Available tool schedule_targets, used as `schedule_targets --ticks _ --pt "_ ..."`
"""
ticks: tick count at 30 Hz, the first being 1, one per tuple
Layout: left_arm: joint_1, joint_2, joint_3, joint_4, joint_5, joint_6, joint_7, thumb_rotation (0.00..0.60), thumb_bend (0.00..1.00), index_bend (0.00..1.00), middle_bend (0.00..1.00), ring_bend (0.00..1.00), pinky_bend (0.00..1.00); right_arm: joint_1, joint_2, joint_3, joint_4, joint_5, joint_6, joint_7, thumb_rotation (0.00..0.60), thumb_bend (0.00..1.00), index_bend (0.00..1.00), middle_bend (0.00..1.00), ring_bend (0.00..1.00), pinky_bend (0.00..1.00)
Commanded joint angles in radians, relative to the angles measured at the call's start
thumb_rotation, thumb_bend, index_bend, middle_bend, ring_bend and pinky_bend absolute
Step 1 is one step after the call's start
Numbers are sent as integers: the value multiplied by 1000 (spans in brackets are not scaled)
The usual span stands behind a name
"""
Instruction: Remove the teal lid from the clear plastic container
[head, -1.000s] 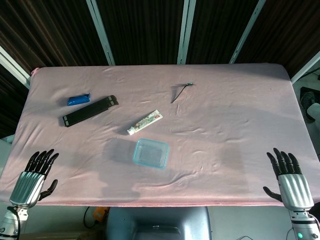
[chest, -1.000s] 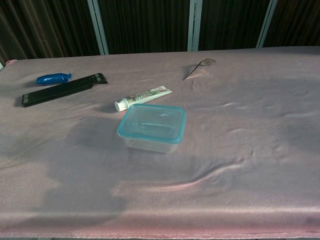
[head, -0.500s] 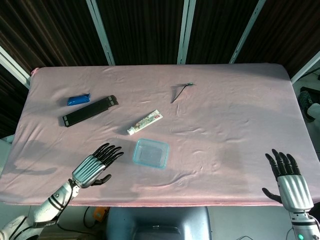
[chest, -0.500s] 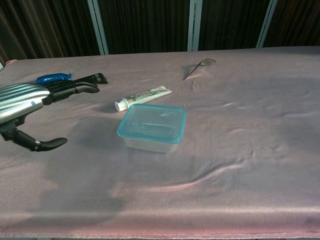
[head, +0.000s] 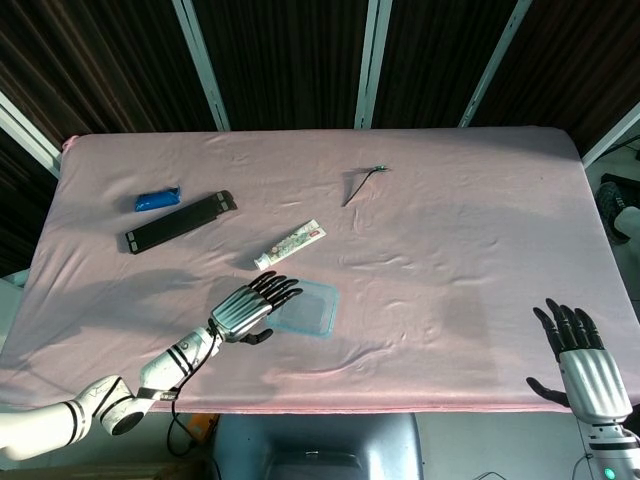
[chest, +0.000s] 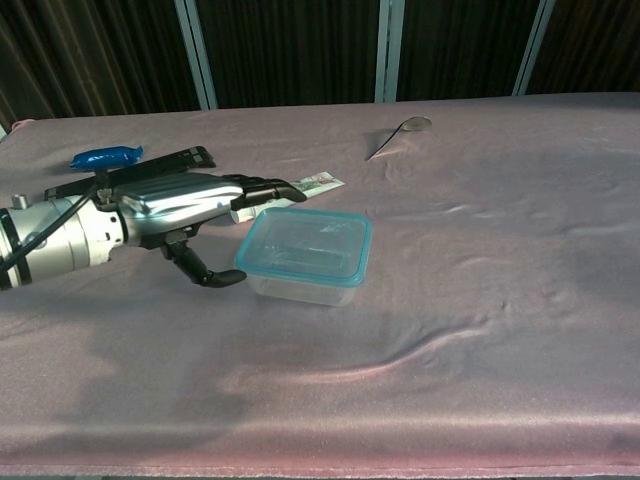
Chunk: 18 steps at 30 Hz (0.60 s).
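Left hand (chest: 185, 205) is the near one: open, fingers spread and extended, holding nothing, palm down at the left side of the container (chest: 305, 270), fingertips reaching over the lid's (head: 302, 307) left rim in the head view. Can't tell if they touch it; the chest view suggests a small gap, with the thumb hanging low just beside the left wall. Container sits near the table's (head: 480, 220) front edge, a bit left of centre, lid on. Its long axis runs roughly left-right in the chest view, so the hand comes in along it from the left end. Right hand (head: 582, 364) is open and idle at the front right corner, well apart from the container. My read: left hand takes the lid, and needs to go slightly further right to span it.
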<state>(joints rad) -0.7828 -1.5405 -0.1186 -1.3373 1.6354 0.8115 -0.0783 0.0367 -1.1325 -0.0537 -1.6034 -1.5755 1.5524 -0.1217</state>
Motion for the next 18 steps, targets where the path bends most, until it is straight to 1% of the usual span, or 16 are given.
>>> schedule_targets --ticks 1,10,18 --pt "-22 -7 -5 4 -43 -35 4 600 315 0 0 0 0 -1 2 2 -1 -3 -2 3 600 214 0 0 0 0" --pt "-62 3 -12 -9 -144 -108 0 600 312 0 0 0 0 -4 7 4 -4 -13 -17 8 600 214 0 0 0 0" --pt "-79 10 -9 -24 -184 -111 35 600 301 0 0 0 0 -7 9 7 -6 -19 -24 8 600 214 0 0 0 0"
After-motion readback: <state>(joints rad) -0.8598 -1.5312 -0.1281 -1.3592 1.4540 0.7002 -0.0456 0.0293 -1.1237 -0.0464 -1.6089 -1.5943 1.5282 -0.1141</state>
